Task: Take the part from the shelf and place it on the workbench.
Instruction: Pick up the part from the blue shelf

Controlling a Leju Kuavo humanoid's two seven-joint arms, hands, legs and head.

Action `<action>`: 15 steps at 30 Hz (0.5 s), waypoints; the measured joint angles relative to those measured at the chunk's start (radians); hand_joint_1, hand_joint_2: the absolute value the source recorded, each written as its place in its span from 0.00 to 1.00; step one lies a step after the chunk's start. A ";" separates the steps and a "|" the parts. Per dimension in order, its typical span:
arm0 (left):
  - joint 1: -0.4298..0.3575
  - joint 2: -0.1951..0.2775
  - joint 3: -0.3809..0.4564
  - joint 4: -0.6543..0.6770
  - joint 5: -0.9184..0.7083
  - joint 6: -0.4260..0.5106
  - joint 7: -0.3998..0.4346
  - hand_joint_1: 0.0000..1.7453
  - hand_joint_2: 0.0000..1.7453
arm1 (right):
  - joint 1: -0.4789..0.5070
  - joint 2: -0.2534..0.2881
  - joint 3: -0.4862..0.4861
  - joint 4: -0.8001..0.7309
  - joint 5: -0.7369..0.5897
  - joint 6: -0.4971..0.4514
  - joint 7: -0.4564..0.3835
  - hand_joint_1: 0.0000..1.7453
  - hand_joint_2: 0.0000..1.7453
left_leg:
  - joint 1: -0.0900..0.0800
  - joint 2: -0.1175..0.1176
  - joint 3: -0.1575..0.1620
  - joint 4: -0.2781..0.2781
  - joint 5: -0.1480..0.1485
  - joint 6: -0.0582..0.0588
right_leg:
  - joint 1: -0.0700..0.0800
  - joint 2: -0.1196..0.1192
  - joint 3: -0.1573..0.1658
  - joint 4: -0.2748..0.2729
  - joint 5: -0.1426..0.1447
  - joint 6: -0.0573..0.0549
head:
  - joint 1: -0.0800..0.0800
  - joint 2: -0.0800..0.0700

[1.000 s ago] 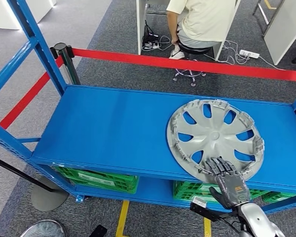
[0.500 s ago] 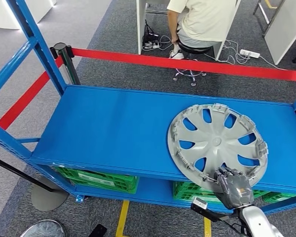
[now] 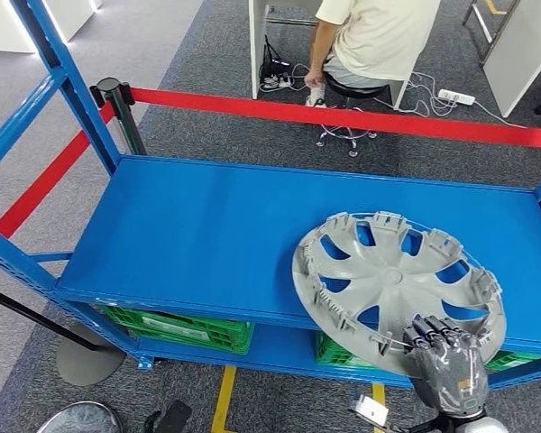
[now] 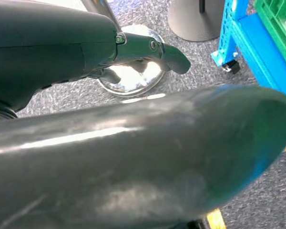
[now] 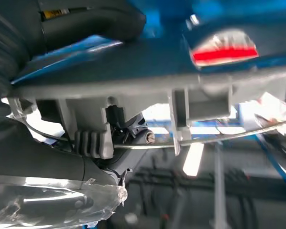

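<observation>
The hubcap (image 3: 397, 280) lies on the shelf (image 3: 206, 234) toward its right, overhanging the front edge above crates (image 3: 179, 327).

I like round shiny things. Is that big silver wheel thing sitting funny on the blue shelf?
Yes. The silver wheel cover sticks out past the front edge of the blue shelf and looks tilted, not lying flat. The robot's right hand grips its near rim, which explains the odd pose.

Even, bright overhead light on the blue shelf (image 3: 206, 234), sharp with soft shadows beneath it. Both wrist views are blurred close up, with white glare patches.
</observation>
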 joint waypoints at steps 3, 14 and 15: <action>0.000 0.000 0.000 0.000 0.001 0.005 -0.007 0.00 0.00 | 0.011 0.045 -0.054 -0.082 0.000 -0.001 -0.110 1.00 1.00 | 0.000 0.000 0.000 0.000 0.000 0.000 | 0.000 0.000 0.000 0.000 0.000 0.000 | 0.000 0.000; 0.000 0.000 0.000 0.000 0.010 -0.028 -0.018 0.00 0.00 | 0.010 0.232 -0.175 -0.296 0.001 -0.003 -0.300 1.00 1.00 | 0.001 0.000 0.000 -0.001 -0.001 -0.001 | 0.001 0.000 0.000 0.000 -0.001 -0.001 | 0.000 0.000; 0.000 0.000 0.000 0.000 0.010 -0.030 -0.018 0.00 0.00 | 0.010 0.239 -0.181 -0.304 0.001 -0.003 -0.305 1.00 1.00 | 0.001 0.000 0.000 -0.001 -0.001 -0.001 | 0.000 0.000 0.000 0.000 -0.001 -0.001 | 0.000 0.000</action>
